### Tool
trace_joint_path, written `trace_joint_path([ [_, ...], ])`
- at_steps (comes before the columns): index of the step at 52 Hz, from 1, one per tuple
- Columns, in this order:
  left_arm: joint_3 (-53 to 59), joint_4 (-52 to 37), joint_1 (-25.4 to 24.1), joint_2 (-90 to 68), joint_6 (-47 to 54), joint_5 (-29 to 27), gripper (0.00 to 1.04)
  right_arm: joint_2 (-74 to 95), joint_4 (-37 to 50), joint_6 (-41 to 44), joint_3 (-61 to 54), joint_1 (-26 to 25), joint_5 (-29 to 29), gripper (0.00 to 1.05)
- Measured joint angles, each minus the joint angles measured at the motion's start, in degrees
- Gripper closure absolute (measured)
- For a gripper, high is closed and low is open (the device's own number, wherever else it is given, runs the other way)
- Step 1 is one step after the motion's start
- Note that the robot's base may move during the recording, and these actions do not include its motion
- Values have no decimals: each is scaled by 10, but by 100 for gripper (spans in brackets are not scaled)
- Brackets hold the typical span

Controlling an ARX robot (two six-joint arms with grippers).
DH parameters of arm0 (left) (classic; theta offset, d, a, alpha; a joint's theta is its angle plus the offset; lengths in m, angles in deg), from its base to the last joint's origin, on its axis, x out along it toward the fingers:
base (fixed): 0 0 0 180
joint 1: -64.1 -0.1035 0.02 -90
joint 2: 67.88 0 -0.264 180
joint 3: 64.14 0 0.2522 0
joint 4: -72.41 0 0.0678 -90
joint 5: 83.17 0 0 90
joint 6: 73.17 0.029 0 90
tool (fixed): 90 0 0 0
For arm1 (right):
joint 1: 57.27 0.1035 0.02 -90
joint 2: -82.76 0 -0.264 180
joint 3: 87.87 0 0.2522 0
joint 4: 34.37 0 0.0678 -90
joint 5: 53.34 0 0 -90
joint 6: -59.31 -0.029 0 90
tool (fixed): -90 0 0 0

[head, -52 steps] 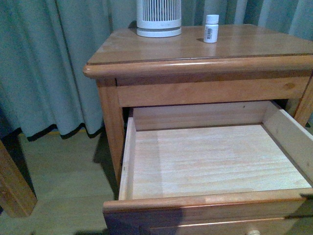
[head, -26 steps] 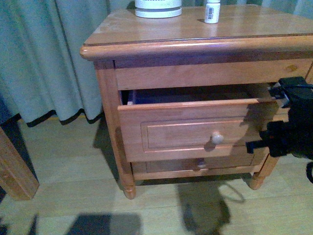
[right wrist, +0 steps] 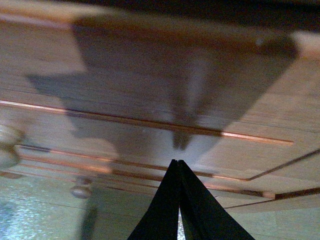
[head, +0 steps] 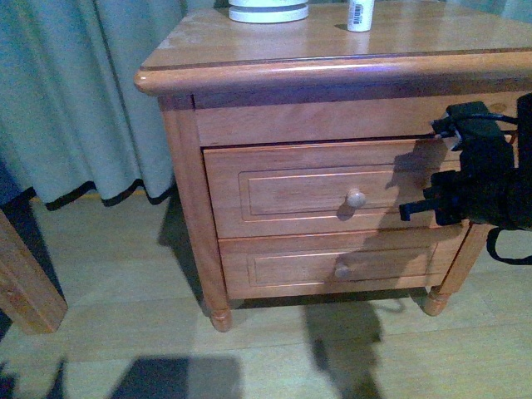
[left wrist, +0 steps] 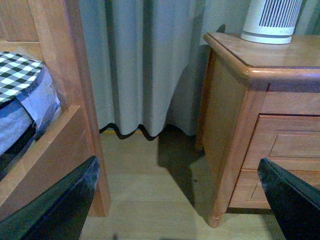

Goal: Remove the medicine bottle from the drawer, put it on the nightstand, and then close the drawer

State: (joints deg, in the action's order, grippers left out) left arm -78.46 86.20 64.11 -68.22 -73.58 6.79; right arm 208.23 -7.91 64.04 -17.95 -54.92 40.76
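The medicine bottle (head: 359, 15) stands on the nightstand (head: 274, 71) top at the back right, its cap cut off by the frame. The upper drawer (head: 320, 193) sits flush in the nightstand, with its round knob (head: 356, 198) showing. My right gripper (head: 405, 212) is shut and empty, its tips right at the drawer front's right part; in the right wrist view the shut tips (right wrist: 176, 162) point at the drawer panel (right wrist: 150, 90). My left gripper (left wrist: 180, 200) is open and empty, low beside the nightstand's side (left wrist: 225, 120).
A large white ribbed device (head: 268, 10) stands on the top at the back, and shows in the left wrist view (left wrist: 270, 22). The lower drawer (head: 332, 268) is shut. A grey curtain (head: 75, 91) hangs behind. A wooden bed frame (left wrist: 65, 100) stands to the left.
The upper drawer has gone from wide open to fully shut. My right arm came into view at its front and moved in with it. The view has shifted down the nightstand.
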Motion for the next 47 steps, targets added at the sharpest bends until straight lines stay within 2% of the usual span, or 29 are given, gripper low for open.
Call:
trace_joint_path([
  [7,0,0,0,0,0,0,7,-90,15,-42,-79,1,35,101],
  [17,0,0,0,0,0,0,7,-287,-19,-116,-208,-6,70,73],
  [26,0,0,0,0,0,0,7,-546,-157,-144,-292,-45,91,45],
  [35,0,0,0,0,0,0,7,-899,-394,-130,-301,-87,114,15],
  [37,0,0,0,0,0,0,7,-1003,-460,-116,-302,-92,95,7],
  [38,0,0,0,0,0,0,7,-1043,-472,-103,-304,-77,48,11],
  [40,0,0,0,0,0,0,7,-1089,-467,-83,-317,-46,-8,20],
  [47,0,0,0,0,0,0,7,-1151,-432,-61,-417,-28,-38,44],
])
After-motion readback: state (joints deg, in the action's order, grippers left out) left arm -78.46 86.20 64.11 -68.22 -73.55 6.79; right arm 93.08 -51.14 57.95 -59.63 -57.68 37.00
